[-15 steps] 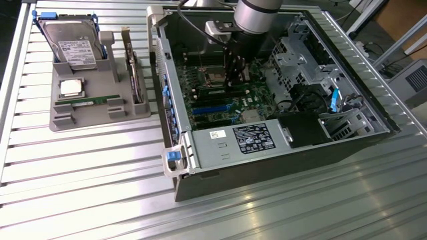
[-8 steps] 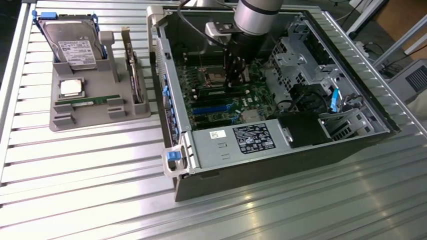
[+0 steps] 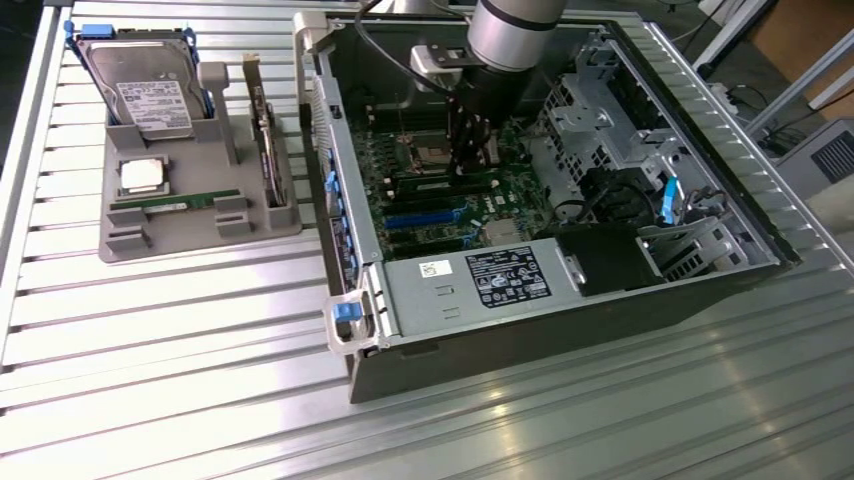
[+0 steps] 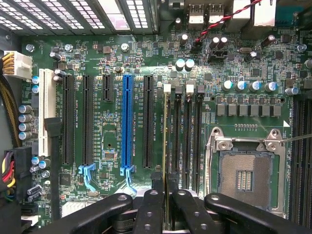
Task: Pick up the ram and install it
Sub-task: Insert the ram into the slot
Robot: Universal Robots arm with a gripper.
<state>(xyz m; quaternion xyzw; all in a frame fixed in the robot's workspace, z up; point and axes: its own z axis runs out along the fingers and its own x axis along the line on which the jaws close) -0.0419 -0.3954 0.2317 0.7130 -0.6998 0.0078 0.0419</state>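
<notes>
The grey, round-bodied robot arm (image 3: 514, 35) reached down into the open dark metal computer case (image 3: 747, 235), which lay on its side on the ribbed silver counter (image 3: 160, 340). Its black jaws (image 4: 165, 195) were pinching a long, thin green circuit-board ram stick (image 4: 165, 146) edge-on, the two inner fingers (image 4: 151, 204) pressed against either face of the board. In the wrist view the stick stood lined up along the first of four parallel black memory slots (image 4: 187, 136) with white end clips, beside the open silver processor socket (image 4: 243, 175) on the green motherboard (image 4: 234, 63); whether the stick had seated in the slot could not be told. A long blue expansion slot (image 4: 127, 122) and several black ones ran alongside, on the far side of the stick from the socket.

In the exterior view, the jaws (image 3: 474, 150) hung over the memory slots beside the processor socket, well beyond the silver power supply box (image 3: 467, 285) with its white and black labels.

Well apart, toward the exterior view's left, a grey moulded parts tray (image 3: 147, 240) sat on the counter. It held a second green ram stick (image 3: 174, 203) lying flat in a groove, a square silver processor chip (image 3: 143, 176) just behind it, a hard drive in a blue-handled carrier (image 3: 140, 90) at the back, and an upright expansion card (image 3: 271, 150) on the side nearest the case.
</notes>
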